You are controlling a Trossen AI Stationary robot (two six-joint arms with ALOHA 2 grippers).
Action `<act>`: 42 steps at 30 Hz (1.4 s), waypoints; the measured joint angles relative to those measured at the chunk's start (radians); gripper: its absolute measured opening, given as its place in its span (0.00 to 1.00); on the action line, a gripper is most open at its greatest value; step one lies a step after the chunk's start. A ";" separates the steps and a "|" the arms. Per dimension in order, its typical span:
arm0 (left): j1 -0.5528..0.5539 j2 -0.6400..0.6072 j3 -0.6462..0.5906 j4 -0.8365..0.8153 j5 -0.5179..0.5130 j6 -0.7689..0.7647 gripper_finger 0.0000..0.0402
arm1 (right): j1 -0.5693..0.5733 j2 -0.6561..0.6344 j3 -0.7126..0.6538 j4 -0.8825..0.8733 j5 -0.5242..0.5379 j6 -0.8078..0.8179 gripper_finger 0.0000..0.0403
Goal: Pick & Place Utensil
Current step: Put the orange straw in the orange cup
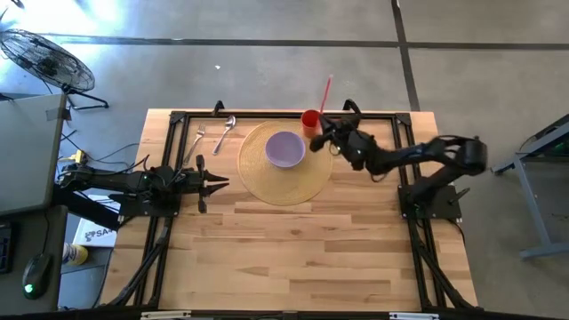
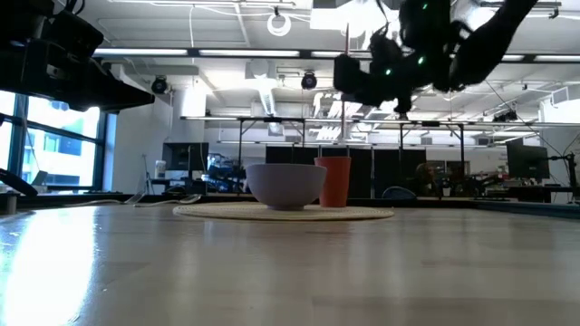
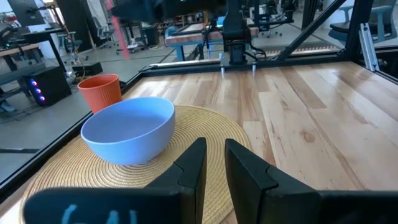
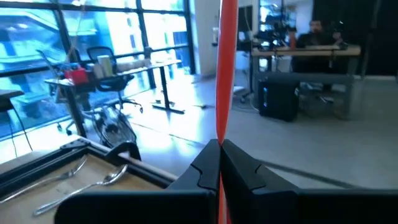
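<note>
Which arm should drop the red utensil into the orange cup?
Right. The right gripper is shut on the red utensil, raised right beside the orange cup. The left gripper waits near the table's left side, holding nothing.

Red utensil (image 4: 225,68), orange cup (image 1: 310,120), lavender bowl (image 1: 285,148)

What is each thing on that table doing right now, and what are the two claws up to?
Right gripper: shut on a red utensil, raised near the cup.
Left gripper: waiting beside the mat, holding nothing.
Cup: upright.
Bowl: upright on the mat.
Fork and spoon: lying flat, untouched.
</note>
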 joint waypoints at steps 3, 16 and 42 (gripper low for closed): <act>0.000 0.000 0.000 0.000 0.000 0.000 0.14 | -0.075 0.105 0.022 0.132 -0.119 -0.022 0.00; 0.000 0.000 0.000 0.000 0.000 0.000 0.14 | -0.186 0.275 0.102 0.189 -0.207 -0.054 0.00; 0.000 0.000 0.000 0.000 0.000 0.000 0.14 | -0.185 0.242 0.102 -0.101 -0.270 -0.028 0.18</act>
